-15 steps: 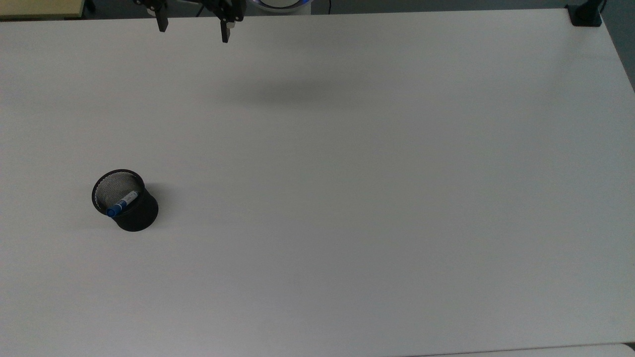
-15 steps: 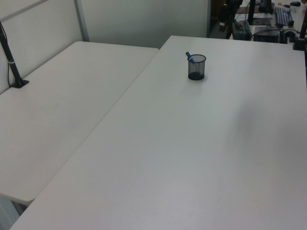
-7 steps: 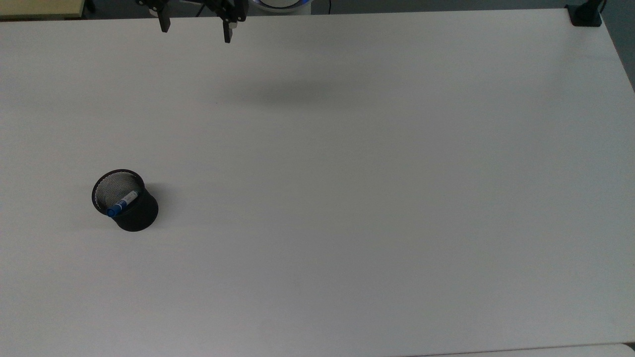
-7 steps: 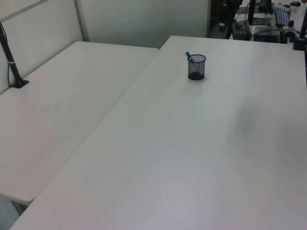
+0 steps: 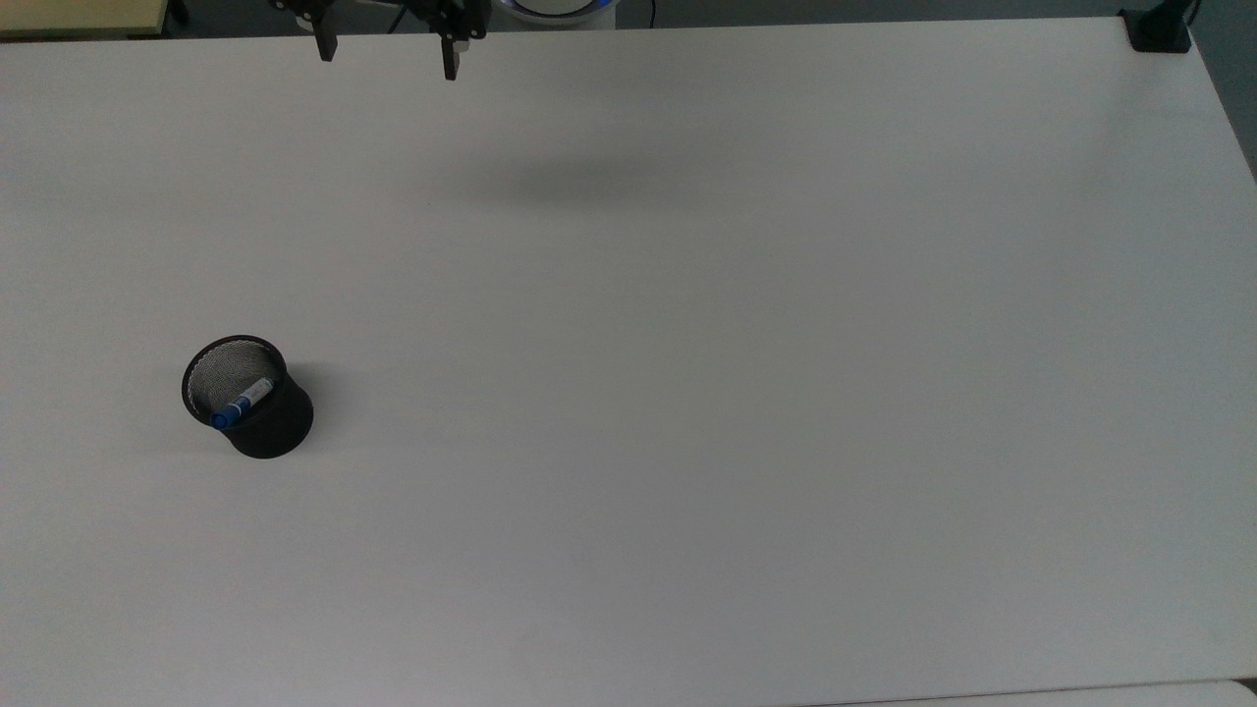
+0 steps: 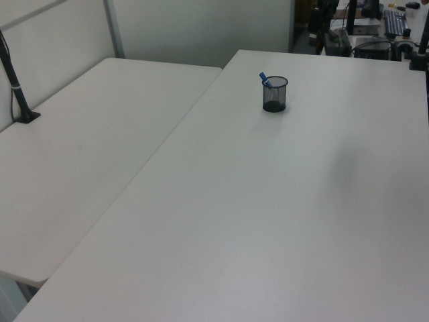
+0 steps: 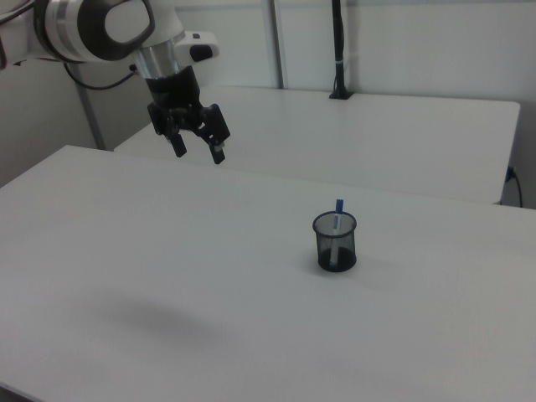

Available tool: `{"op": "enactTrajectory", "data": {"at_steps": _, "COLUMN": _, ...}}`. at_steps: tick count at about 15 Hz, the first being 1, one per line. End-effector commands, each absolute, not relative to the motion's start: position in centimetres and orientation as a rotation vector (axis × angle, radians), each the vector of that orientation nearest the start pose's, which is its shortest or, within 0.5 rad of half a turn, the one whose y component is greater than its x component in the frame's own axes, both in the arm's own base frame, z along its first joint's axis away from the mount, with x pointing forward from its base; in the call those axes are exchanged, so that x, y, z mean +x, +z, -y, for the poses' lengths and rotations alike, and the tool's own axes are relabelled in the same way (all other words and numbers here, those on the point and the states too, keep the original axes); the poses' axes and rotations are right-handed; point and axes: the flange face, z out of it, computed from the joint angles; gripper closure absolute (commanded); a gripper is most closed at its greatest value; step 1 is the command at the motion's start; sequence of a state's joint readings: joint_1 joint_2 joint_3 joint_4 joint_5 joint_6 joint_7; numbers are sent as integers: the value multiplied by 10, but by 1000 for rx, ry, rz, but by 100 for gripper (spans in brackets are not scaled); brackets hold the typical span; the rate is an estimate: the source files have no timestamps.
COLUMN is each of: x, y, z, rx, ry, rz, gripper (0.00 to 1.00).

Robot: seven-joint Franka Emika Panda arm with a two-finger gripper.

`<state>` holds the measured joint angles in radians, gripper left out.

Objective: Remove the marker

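The marker point(image 5: 242, 403), white with a blue cap, leans inside a black mesh cup point(image 5: 265, 427) on the white table point(image 5: 687, 393). Its blue cap pokes above the cup's rim in the left view point(image 6: 265, 79) and in the right view point(image 7: 338, 207). The cup stands at the top view's left, in the left view point(image 6: 274, 99) far back, in the right view point(image 7: 336, 247) right of centre. My gripper point(image 5: 386, 57) hangs open and empty high over the table's far edge in the top view, well away from the cup; in the right view my gripper point(image 7: 198, 152) is up at the left.
A second white table point(image 6: 87, 147) adjoins on the left view's left, with a black post clamp point(image 6: 20, 100). Another black clamp point(image 5: 1159, 29) sits at the top view's upper right corner. A soft shadow point(image 5: 579, 187) of the arm lies on the table.
The gripper has shifted slightly toward the top view's upper edge. Cup and marker have not moved.
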<state>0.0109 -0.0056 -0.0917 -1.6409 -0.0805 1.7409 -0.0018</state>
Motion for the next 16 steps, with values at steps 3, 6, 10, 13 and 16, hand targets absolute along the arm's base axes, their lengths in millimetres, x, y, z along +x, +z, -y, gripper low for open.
{"op": "enactTrajectory", "data": {"at_steps": 3, "x": 581, "y": 581, "z": 104, "rx": -3236, "ry": -141, "rz": 304, "gripper": 0}}
{"op": "enactTrajectory", "data": {"at_steps": 6, "x": 616, "y": 545, "z": 153, "rx": -3264, "ry": -375, "rz": 183, "gripper": 0}}
{"op": "enactTrajectory", "data": {"at_steps": 10, "x": 647, "y": 508, "z": 170, "rx": -3236, "ry": -592, "rz": 30, "gripper": 0}}
{"op": "enactTrajectory", "data": {"at_steps": 13, "x": 664, "y": 485, "z": 175, "rx": -3162, "ry": -725, "rz": -65, "gripper": 0}}
{"op": "enactTrajectory", "data": {"at_steps": 16, "x": 678, "y": 459, "z": 178, "rx": -3129, "ry": -819, "rz": -103, "gripper": 0}}
